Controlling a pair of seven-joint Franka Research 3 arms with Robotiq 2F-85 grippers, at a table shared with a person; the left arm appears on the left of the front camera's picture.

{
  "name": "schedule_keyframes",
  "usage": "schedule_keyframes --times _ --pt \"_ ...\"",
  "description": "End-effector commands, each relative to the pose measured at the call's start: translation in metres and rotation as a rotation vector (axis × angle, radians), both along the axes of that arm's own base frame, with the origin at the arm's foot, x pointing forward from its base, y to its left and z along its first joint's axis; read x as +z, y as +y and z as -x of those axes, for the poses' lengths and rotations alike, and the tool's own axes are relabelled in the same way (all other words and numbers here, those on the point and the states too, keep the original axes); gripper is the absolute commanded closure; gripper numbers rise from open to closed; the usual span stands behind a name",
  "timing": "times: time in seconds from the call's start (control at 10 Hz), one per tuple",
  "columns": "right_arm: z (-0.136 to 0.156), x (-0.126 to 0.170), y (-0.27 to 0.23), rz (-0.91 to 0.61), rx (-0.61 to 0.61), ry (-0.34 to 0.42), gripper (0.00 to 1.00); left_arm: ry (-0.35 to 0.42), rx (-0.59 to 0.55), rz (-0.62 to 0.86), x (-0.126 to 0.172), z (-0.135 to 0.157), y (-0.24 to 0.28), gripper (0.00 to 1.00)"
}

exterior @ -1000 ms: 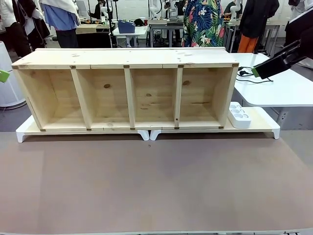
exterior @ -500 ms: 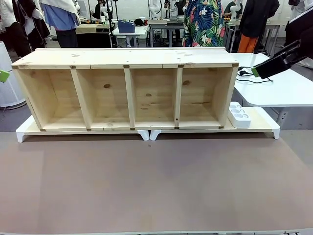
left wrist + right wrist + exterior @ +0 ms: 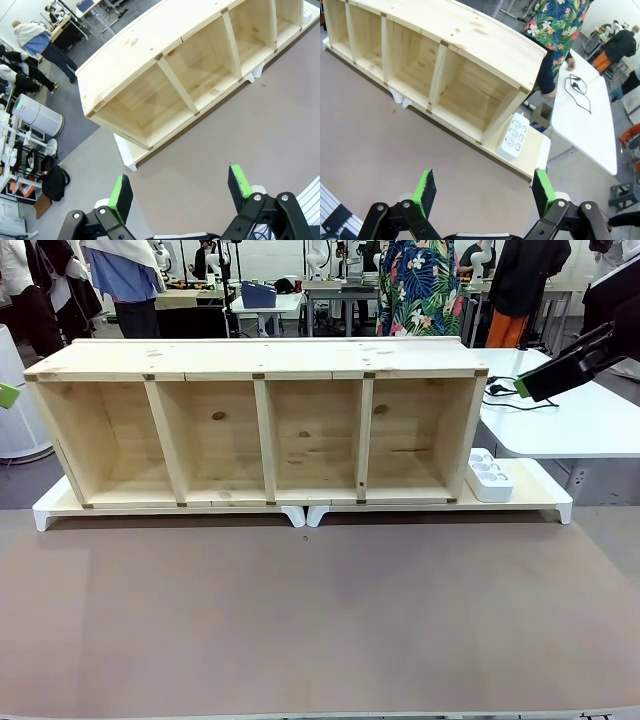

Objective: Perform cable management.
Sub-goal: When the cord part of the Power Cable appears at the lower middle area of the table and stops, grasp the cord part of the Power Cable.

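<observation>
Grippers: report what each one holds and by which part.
Nothing is held. The left gripper and the right gripper both stand open and empty; the cable lies untouched on the white side table.

left gripper (image 3: 180,186): jaws spread wide, empty, held high and angled downward | right gripper (image 3: 484,185): jaws spread wide, empty, held high and angled downward

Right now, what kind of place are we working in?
Probably a robotics lab or workshop: work tables and people behind, a wooden shelf unit with a power strip beside it, and a cable on the white side table.
</observation>
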State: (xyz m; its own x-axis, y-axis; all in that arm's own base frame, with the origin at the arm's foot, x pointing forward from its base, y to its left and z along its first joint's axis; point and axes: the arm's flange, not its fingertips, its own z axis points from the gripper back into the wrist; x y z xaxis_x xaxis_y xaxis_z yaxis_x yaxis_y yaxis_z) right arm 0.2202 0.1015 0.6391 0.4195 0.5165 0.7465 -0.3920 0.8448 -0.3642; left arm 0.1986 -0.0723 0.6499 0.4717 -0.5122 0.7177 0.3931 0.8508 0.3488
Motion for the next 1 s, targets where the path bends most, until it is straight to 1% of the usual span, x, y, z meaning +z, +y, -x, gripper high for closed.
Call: schedule_keyframes --times 0.0,0.9 --pt "-0.0002 0.0002 -0.001 0.0 -0.002 0.0 0.0 -0.001 0.0 0.002 0.0003 -0.0005 0.0007 0.0" --pt "-0.0002 0.0002 -0.001 0.0 -0.002 0.0 0.0 -0.001 0.0 0.002 0.0003 -0.0005 0.0007 0.0"
